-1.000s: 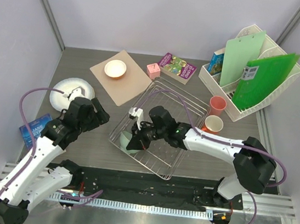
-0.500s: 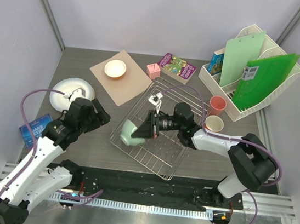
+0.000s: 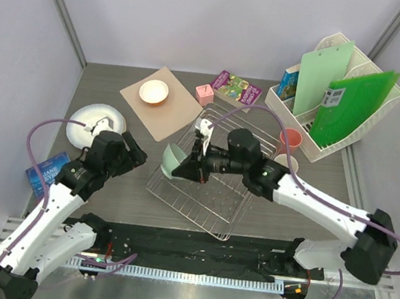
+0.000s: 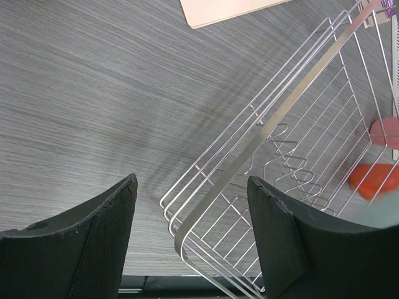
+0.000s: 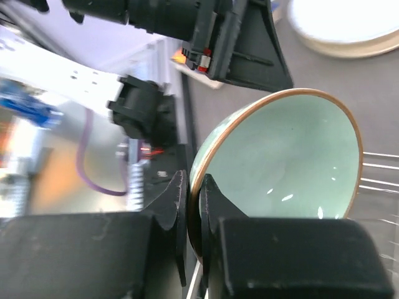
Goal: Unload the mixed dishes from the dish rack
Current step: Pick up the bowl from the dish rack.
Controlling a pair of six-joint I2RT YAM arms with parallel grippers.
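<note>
step: carry bowl out of rack, set on table
right gripper (image 3: 192,166): clamped thin on bowl rim, a finger each side
bowl (image 3: 173,161): mint green, tipped on edge, up over rack's left end
rack (image 3: 216,205): on table, looks bare
left gripper (image 3: 130,151): wide, empty, just beside rack corner
do well: firm pinch, clear rack wall, level bowl before lowering, avoid left gripper

From above and behind the arms, the top view takes in the whole tabletop (image 3: 109,86), while both wrist views look closely past the left hand (image 4: 192,185) and right hand (image 5: 194,208), sharing with it the dish rack (image 3: 212,195).
</note>
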